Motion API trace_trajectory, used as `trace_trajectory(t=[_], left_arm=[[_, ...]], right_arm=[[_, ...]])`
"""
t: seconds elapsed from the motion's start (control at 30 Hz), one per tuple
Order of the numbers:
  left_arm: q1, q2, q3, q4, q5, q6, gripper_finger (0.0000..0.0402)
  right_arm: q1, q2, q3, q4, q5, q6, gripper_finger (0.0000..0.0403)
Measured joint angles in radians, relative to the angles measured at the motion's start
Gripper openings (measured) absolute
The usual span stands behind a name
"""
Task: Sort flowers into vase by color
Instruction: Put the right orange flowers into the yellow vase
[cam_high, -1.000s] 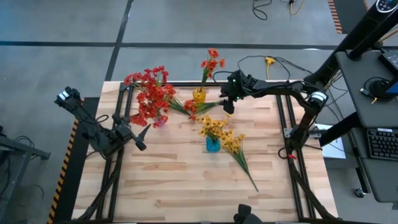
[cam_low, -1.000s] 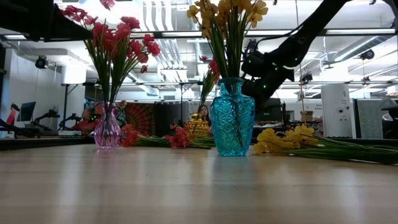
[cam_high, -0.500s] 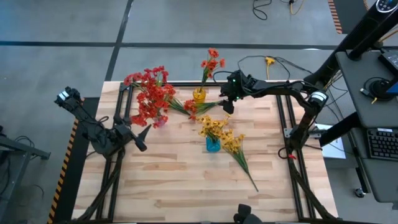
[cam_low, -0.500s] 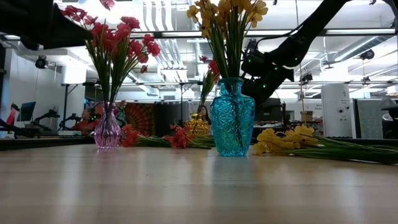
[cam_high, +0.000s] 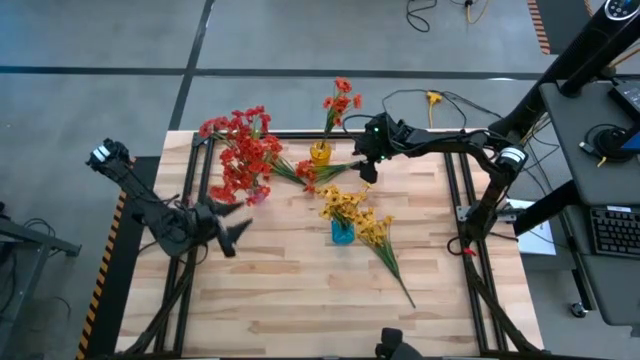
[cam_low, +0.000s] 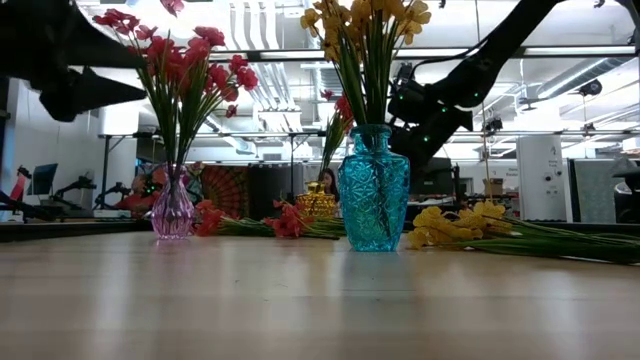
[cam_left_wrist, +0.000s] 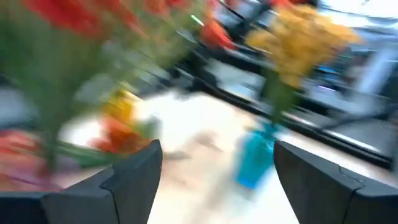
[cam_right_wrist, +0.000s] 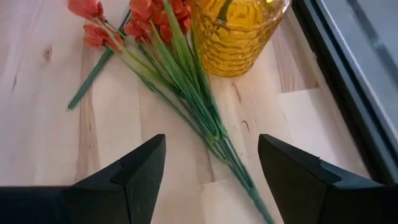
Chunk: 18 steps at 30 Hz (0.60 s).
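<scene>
Left wrist view is blurred; orange-red flowers (cam_right_wrist: 180, 81) lie stems toward five o'clock beneath the released right pincer (cam_right_wrist: 211, 180); left pincer (cam_high: 228, 232) released.

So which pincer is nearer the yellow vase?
Right. The right pincer hangs just beside the yellow vase, over loose orange-red sprigs; the left pincer is far off near the table's left edge.

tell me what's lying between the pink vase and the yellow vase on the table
In the high view, loose orange-red sprigs lie on the wood between the pink vase and the yellow vase. The low view shows them flat to the left of the blue vase.
</scene>
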Motion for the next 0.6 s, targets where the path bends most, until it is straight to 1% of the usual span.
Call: trace_trajectory(t=[0.1, 0.17, 0.4, 0.53, 0.6], left_arm=[[0.0, 0.025, 0.0, 0.0, 0.127, -0.097, 0.0288], [0.0, 0.046, 0.0, 0.0, 0.154, -0.126, 0.0288], [0.0, 0.082, 0.006, 0.001, 0.154, -0.148, 0.0288], [0.0, 0.084, 0.017, 0.002, 0.154, -0.106, 0.0288], [0.0, 0.084, 0.017, 0.001, 0.153, -0.092, 0.0288]], right_arm=[[0.0, 0.0, 0.0, 0.005, 0.0, -0.056, 0.0249], [-0.001, 0.006, 0.0, 0.009, 0.0, -0.077, 0.0249], [0.022, 0.088, 0.001, 0.018, 0.002, -0.092, 0.0247], [0.03, 0.109, 0.001, 0.066, 0.095, -0.081, 0.0238], [0.026, 0.115, 0.001, 0.091, 0.103, -0.07, 0.0233]])
